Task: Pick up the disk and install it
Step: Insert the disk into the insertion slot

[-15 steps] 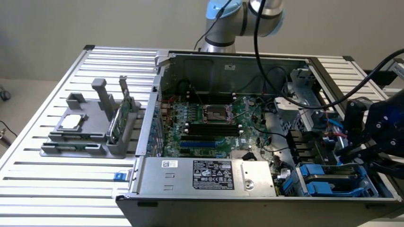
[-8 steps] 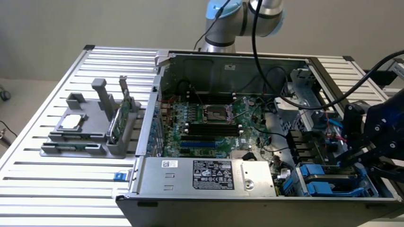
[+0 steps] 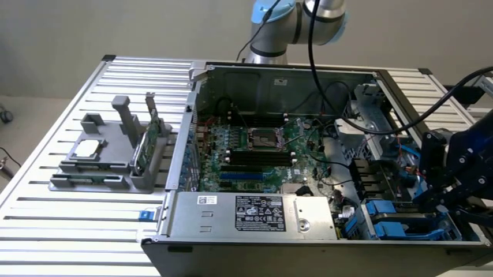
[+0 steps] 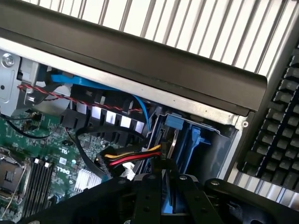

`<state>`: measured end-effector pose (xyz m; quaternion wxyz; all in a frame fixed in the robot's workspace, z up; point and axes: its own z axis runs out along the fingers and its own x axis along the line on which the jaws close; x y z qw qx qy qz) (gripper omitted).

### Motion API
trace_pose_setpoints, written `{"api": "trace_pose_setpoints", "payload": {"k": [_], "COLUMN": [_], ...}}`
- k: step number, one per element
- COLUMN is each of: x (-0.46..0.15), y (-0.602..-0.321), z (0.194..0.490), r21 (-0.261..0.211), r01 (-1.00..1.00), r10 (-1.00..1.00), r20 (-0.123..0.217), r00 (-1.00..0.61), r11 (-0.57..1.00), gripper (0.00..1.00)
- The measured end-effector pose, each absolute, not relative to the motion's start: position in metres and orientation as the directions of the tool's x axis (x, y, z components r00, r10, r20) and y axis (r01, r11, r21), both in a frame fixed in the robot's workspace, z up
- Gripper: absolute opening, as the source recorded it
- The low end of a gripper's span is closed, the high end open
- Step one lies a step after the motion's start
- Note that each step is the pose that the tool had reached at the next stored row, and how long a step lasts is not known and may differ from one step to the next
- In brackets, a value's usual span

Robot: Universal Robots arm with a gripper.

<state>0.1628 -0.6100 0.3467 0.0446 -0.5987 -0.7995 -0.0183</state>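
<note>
HAND: your gripper [image 4: 169, 186] is pinched on the disk [image 4: 170, 203] by its blue edge | WHERE: disk is at the drive bay [image 3: 389, 225], 4 o'clock from the green board [image 3: 262, 150] | FEEL: likely heavy, stiff, easy to break; hold its frame sides firmly.

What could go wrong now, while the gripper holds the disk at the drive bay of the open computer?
1. The yellow, red and black wires lie right beside the bay mouth; the disk in the gripper might catch or pinch them.
2. The blue cable hangs down close to the bay and could be snagged too.
3. The slot looks narrow, with a blue carrier right beside it; a slightly tilted disk may jam.
</note>
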Motion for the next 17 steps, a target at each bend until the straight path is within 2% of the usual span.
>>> {"api": "trace_pose_setpoints", "payload": {"k": [8,17], "x": [0.162,0.161], "y": [-0.608,-0.596], "z": [0.347,0.348], "r21": [-0.025,-0.032], "r01": [0.968,0.971], "r10": [0.965,0.970], "r20": [0.091,0.066], "r00": [-0.245,-0.236], "r11": [0.248,0.238], "gripper": [0.17,0.17]}}
